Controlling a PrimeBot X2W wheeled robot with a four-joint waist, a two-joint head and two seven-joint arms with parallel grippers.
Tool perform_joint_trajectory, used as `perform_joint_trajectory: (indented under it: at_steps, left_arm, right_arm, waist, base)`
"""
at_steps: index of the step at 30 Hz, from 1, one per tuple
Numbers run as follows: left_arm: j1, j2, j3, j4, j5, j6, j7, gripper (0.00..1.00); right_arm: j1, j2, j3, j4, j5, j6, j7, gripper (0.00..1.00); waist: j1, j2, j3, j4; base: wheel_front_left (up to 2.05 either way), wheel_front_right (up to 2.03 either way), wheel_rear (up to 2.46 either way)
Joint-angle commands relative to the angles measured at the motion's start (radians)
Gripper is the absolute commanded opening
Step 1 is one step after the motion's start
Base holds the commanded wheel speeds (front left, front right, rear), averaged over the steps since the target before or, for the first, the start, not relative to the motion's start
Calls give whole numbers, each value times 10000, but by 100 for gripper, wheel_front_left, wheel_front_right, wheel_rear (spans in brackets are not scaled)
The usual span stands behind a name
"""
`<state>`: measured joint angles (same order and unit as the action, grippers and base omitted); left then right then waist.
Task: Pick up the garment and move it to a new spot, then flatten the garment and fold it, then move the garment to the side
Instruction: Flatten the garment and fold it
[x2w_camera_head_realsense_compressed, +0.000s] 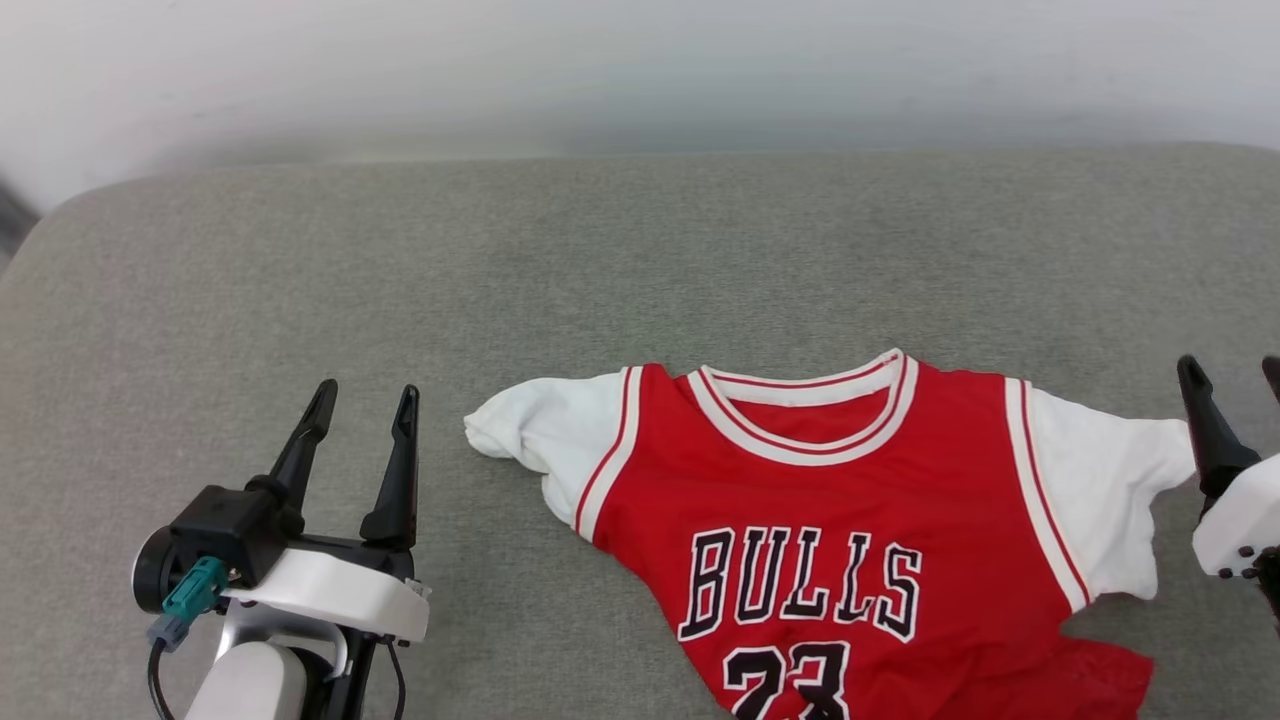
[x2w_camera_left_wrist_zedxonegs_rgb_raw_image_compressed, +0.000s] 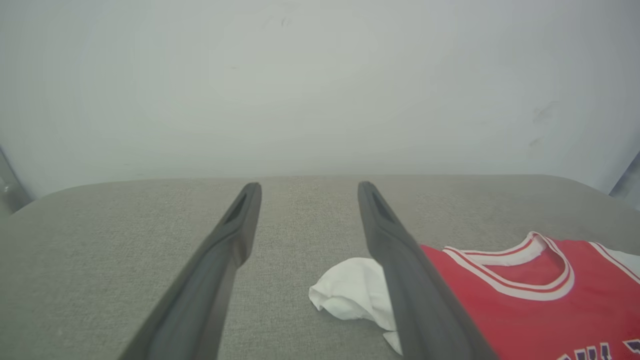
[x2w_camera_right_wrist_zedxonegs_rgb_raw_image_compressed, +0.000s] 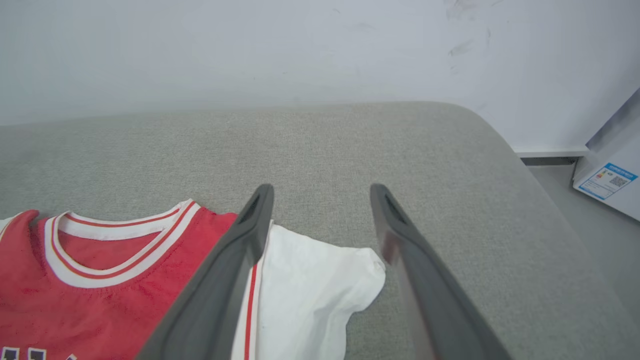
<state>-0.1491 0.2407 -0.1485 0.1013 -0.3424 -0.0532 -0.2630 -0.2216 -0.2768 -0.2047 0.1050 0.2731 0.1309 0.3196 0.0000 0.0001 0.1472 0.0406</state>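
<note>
Nearest, one on each side: left gripper (x2w_camera_head_realsense_compressed: 366, 390), long dark fingers spread and empty, just off a curled white sleeve; right gripper (x2w_camera_head_realsense_compressed: 1230, 365), likewise spread and empty, beside the other sleeve's tip. Between them, by the near edge of the grey woven cushion (x2w_camera_head_realsense_compressed: 640, 260): red jersey shirt with white sleeves and black 23 (x2w_camera_head_realsense_compressed: 830, 500), face up, hem bunched. Likely trouble: pinching one layer only, or lifting unevenly and dragging in fresh creases. Further risk of overshooting the far edge by the pale wall (x2w_camera_head_realsense_compressed: 640, 70).
</note>
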Motion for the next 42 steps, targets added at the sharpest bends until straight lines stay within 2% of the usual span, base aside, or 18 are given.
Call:
perform_joint_trajectory:
  at_steps: [1,4,6,9,16,20,26,31,36,41,42]
  left_arm:
    - [77,77,44,-65,-70,-66,-16,100]
    - [-159,359,-121,-153,-115,-276,246,100]
    - [-306,463,-137,-220,-163,-351,362,100]
    - [-739,894,-266,-331,-445,-536,1125,100]
    - [-2475,2501,-1089,-331,-1848,-756,4793,100]
    - [-3362,3410,-1734,-231,-3013,-765,7404,100]
    - [-3977,4233,-2625,65,-4166,-771,9926,100]
    - [-4188,4487,-3074,677,-4276,-772,10745,100]
    - [-4335,4618,-3518,1268,-3997,-773,10675,100]
    - [-4155,4762,-4472,1586,-4126,-772,11110,100]
    - [-4063,4793,-4678,1620,-4264,-775,11260,88]
  right_arm:
    - [390,124,255,-728,104,-3,-698,100]
    - [940,483,423,-1709,52,-2,-1705,100]
    - [1066,670,423,-1980,117,-3,-1986,100]
    - [1442,960,510,-2606,-63,-3,-2683,100]
    - [1631,1414,713,-3009,-312,-3,-3621,100]
    - [1411,1510,832,-2934,-388,-3,-3804,100]
    - [1260,1658,1102,-2707,-510,-3,-3994,100]
    - [1130,1705,1302,-2518,-485,-3,-4168,100]
    - [967,1554,1530,-2318,-512,-3,-4160,100]
    - [862,1497,1558,-2141,-456,-3,-4282,100]
    - [837,1488,1555,-2104,-443,-3,-4310,100]
  waist:
    - [0,-1,-117,-211]
    - [0,-1,-86,-367]
    - [0,-1,-43,-436]
    - [0,-1,139,-647]
    - [0,-1,629,-1089]
    - [0,-1,937,-1317]
    - [0,-1,1370,-1673]
    - [0,-1,1695,-1924]
    - [0,-1,2006,-2115]
    - [0,-1,2180,-2191]
    - [0,-1,2190,-2198]
  base:
    - [0,0,0]
    - [0,0,0]
    - [0,0,0]
    - [0,0,0]
    - [0,0,0]
    - [0,0,0]
    - [0,0,0]
    - [0,0,0]
    - [0,0,0]
    - [0,0,0]
    - [0,0,0]
